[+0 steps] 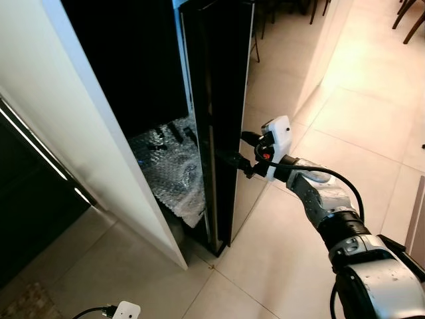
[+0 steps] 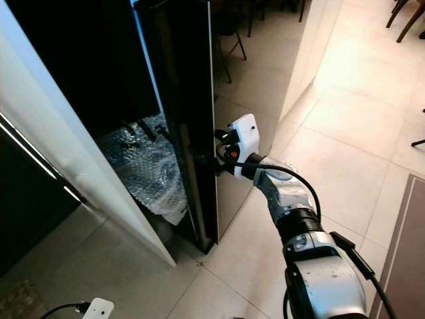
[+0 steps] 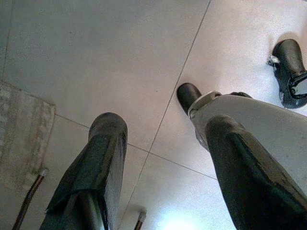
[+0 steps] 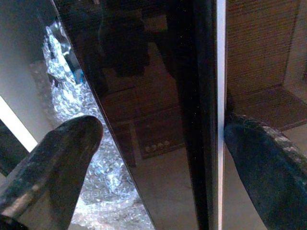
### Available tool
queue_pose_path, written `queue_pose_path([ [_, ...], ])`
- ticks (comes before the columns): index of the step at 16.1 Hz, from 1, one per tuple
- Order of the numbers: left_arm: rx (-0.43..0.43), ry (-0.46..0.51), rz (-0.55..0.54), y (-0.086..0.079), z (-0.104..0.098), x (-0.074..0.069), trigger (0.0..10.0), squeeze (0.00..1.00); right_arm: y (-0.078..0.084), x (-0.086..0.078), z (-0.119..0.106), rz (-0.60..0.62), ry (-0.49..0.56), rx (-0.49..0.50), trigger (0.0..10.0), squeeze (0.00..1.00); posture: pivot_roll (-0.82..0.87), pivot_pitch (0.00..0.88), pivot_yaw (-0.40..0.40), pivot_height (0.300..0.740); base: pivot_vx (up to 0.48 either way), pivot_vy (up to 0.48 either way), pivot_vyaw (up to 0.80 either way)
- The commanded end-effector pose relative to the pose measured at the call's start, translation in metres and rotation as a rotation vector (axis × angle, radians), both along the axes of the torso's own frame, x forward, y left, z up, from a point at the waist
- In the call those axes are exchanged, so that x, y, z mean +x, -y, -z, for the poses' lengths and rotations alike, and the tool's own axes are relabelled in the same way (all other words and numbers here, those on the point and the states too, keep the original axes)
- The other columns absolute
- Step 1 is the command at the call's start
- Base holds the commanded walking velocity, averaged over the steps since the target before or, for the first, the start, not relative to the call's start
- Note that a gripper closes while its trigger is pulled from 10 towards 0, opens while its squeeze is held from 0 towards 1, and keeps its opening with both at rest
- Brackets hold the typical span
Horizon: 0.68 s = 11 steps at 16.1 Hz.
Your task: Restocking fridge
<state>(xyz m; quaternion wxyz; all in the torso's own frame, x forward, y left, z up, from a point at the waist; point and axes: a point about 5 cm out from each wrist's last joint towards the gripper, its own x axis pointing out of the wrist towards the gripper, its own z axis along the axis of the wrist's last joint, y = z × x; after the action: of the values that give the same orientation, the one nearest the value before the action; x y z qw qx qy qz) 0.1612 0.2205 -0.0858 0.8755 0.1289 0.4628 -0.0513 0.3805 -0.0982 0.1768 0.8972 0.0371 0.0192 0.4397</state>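
Note:
The fridge's tall black glossy door stands ajar, edge-on to me, with the dark fridge interior behind it. Crumpled bubble wrap lies low inside. My right gripper reaches the door's free edge at mid height. In the right wrist view its fingers stand open, one on each side of the door edge, with a gap on the inner side. My left gripper hangs open by my side, pointing at the tiled floor.
A white cabinet panel flanks the fridge on the left. Light floor tiles spread out to the right, with chair legs at the far edge. A rug corner lies on the floor below my left arm.

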Motion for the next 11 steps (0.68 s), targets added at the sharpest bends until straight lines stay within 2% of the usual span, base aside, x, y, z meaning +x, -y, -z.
queue_pose_path([
  [1, 0.004, -0.022, -0.011, -0.001, 0.003, -0.009, 10.0, 0.0, -0.044, -0.006, -0.024, -0.204, 0.108, 0.006, 10.0, 0.0, 0.0, 0.127, 0.019, 0.74, 0.0, 0.0, 0.0],
  [5, 0.007, -0.022, -0.017, -0.001, 0.004, -0.009, 10.0, 0.0, -0.066, -0.003, -0.037, -0.23, 0.126, 0.027, 10.0, 0.0, 0.01, 0.128, 0.017, 0.74, 0.0, 0.0, 0.0],
  [6, 0.007, -0.022, -0.018, -0.001, 0.004, -0.01, 10.0, 0.0, -0.068, -0.003, -0.038, -0.226, 0.129, 0.032, 10.0, 0.0, 0.01, 0.127, 0.016, 0.74, 0.0, 0.0, 0.0],
  [8, 0.006, -0.023, -0.017, -0.001, 0.004, -0.011, 10.0, 0.0, -0.062, -0.002, -0.034, -0.194, 0.12, 0.05, 10.0, 0.0, 0.01, 0.126, 0.016, 0.74, 0.0, 0.0, 0.0],
  [11, 0.003, -0.026, -0.014, -0.001, 0.004, -0.011, 10.0, 0.0, -0.044, -0.004, -0.026, -0.145, 0.129, 0.088, 10.0, 0.0, -0.01, 0.123, 0.018, 0.74, 0.0, 0.0, 0.0],
])
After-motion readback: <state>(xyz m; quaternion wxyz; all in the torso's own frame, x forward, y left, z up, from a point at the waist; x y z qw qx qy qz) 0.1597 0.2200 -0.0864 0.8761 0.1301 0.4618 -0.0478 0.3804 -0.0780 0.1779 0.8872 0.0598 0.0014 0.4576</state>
